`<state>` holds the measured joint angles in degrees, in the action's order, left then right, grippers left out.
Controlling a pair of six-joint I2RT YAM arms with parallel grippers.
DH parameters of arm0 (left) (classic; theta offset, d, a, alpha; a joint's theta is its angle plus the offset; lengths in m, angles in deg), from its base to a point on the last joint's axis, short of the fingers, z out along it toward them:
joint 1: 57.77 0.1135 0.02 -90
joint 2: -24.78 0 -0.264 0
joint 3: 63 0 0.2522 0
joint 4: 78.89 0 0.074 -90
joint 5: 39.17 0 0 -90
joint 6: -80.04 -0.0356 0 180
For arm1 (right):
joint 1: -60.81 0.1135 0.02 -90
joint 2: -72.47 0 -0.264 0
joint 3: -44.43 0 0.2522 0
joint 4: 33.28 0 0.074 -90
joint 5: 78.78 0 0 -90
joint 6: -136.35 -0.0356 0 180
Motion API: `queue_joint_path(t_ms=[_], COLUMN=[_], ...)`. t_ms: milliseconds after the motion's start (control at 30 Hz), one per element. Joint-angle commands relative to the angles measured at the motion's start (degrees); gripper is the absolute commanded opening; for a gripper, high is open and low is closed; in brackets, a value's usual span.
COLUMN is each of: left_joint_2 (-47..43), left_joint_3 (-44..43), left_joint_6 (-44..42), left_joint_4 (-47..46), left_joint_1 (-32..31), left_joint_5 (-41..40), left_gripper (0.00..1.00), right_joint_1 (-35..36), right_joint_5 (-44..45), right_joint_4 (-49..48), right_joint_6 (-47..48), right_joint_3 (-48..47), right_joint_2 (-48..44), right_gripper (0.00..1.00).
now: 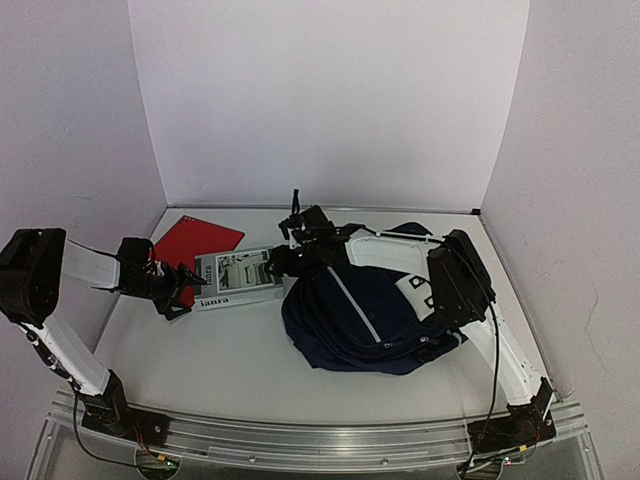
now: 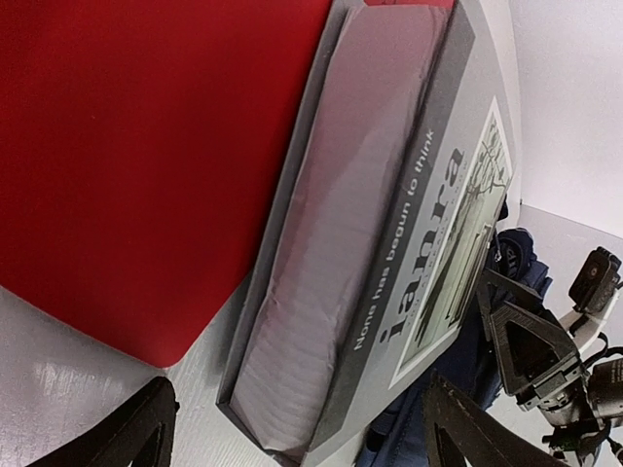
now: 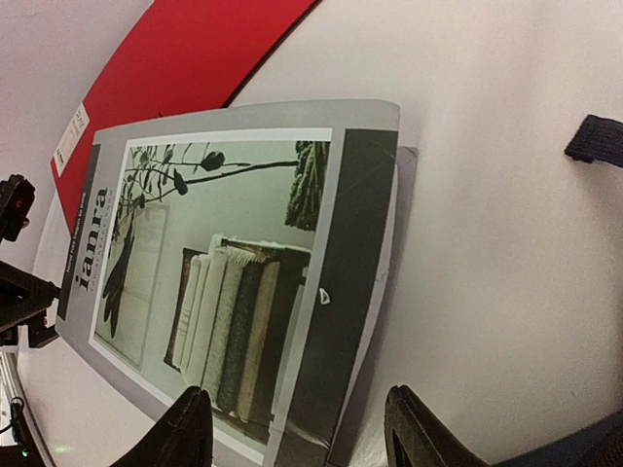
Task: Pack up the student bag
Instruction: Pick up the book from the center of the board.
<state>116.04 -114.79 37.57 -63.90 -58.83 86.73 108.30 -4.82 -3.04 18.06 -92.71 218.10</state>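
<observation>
The student bag [image 1: 352, 318], navy with a white stripe, lies slumped on the table right of centre. A grey book [image 1: 236, 278] lettered "ianra" lies flat just left of it. My left gripper [image 1: 180, 288] is at the book's left end. In the left wrist view it [image 2: 302, 443] is open, with the book's [image 2: 389, 243] page edge between the fingers, untouched. My right gripper [image 1: 283, 262] reaches over the bag to the book's right end. In the right wrist view it [image 3: 304, 438] is open, its jaws astride the corner of the book's [image 3: 224, 263] cover.
A red folder [image 1: 196, 243] lies flat behind the book at the back left, partly under it [image 2: 127, 165]. A black strap [image 3: 596, 138] of the bag rests on the table. White walls close the table on three sides.
</observation>
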Motion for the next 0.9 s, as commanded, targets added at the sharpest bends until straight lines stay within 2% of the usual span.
queue_joint_path(t_ms=[0, 133, 300, 433, 633, 867], left_joint_2=[-1.28, -2.23, -2.98, -3.59, -3.47, 2.57], left_joint_3=[0.61, 1.85, 3.18, 4.72, 5.58, 7.81], left_joint_6=[0.45, 0.69, 1.18, 2.65, 4.19, 9.32], left_joint_4=[-1.59, -1.59, -1.93, -3.57, -6.54, -19.77], left_joint_1=[0.09, 0.09, 0.09, 0.09, 0.09, 0.07], left_joint_5=[-0.19, -0.14, -0.16, -0.3, 1.58, 6.74], left_gripper=[0.88, 0.88, 0.88, 0.89, 0.89, 0.88], right_joint_1=[-0.49, -0.47, -1.21, -2.68, -4.42, -5.28], right_joint_5=[-3.72, -5.55, -3.32, -3.13, -6.62, -9.24], right_joint_4=[1.44, 1.27, 1.03, -0.74, -4.23, -6.14], right_joint_6=[-0.73, -1.91, -5.25, -8.7, -11.69, -13.29], right_joint_3=[-2.39, -4.57, -3.1, 0.92, 4.67, 5.58], right_joint_2=[3.9, 6.34, 6.18, 4.8, 4.01, 4.53], right_gripper=[0.55, 0.43, 0.15, 0.02, 0.0, 0.0])
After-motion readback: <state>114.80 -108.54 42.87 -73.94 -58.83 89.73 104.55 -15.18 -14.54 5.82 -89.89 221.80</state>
